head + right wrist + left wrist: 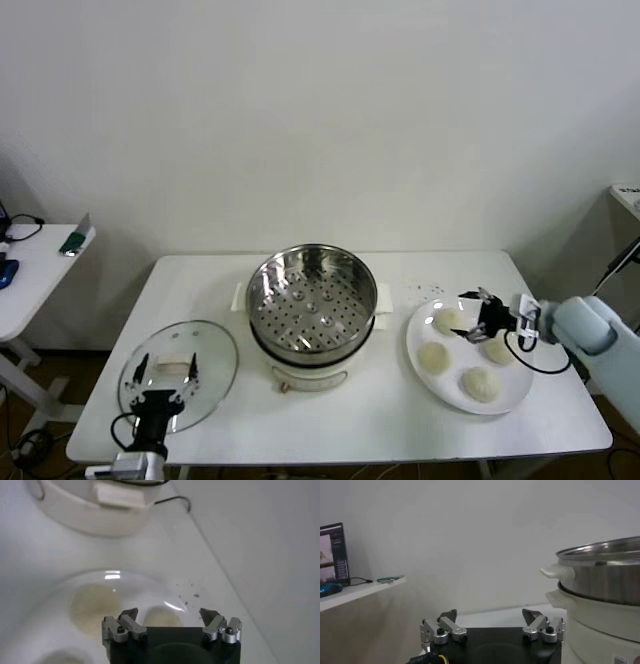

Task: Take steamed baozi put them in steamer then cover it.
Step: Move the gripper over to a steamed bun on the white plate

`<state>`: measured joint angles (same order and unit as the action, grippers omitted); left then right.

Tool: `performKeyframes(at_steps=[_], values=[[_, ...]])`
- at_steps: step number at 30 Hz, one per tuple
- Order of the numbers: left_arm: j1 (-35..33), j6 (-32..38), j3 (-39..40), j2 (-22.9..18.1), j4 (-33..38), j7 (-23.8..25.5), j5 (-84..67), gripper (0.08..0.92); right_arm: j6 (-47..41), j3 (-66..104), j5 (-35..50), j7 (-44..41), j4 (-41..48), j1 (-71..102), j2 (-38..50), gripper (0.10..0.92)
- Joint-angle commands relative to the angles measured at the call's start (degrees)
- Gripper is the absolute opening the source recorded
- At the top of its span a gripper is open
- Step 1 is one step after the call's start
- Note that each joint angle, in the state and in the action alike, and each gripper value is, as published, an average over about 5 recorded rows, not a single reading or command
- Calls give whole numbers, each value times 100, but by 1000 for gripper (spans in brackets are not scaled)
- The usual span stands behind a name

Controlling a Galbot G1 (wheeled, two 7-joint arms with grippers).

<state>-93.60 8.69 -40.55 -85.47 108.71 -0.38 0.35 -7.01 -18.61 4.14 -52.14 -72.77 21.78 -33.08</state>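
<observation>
The steamer (312,300) stands mid-table, uncovered, with its perforated tray bare. Four cream-white baozi lie on a white plate (413,342) to its right: one far left (447,320), one near left (432,357), one far right (497,349), one at the front (480,384). My right gripper (478,318) is open and empty low over the plate. In the right wrist view the gripper (169,613) has a baozi (161,617) just ahead between its jaws, and another baozi (94,602) lies beside it. My left gripper (167,365) is open and empty over the glass lid (205,385).
The glass lid with its cream handle (172,367) lies flat at the table's front left. The steamer's steel wall (605,575) rises close beside the left gripper (489,614). A side table (30,260) stands far left. Dark specks (428,290) dot the table behind the plate.
</observation>
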Motion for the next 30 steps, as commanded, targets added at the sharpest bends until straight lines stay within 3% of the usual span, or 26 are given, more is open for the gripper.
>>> performKeyframes(at_steps=[1, 19, 30], values=[[1, -6, -12, 10, -35, -8, -1, 823, -69, -2576, -162, -921, 876, -2336, 194, 823], [77, -40, -113, 75, -161, -43, -12, 823, -65, -3316, -108, -891, 2074, -2671, -1314, 823], [101, -31, -194, 111, -250, -44, -81, 823, 79, -3512, -301, -949, 2611, -2732, -1774, 823]])
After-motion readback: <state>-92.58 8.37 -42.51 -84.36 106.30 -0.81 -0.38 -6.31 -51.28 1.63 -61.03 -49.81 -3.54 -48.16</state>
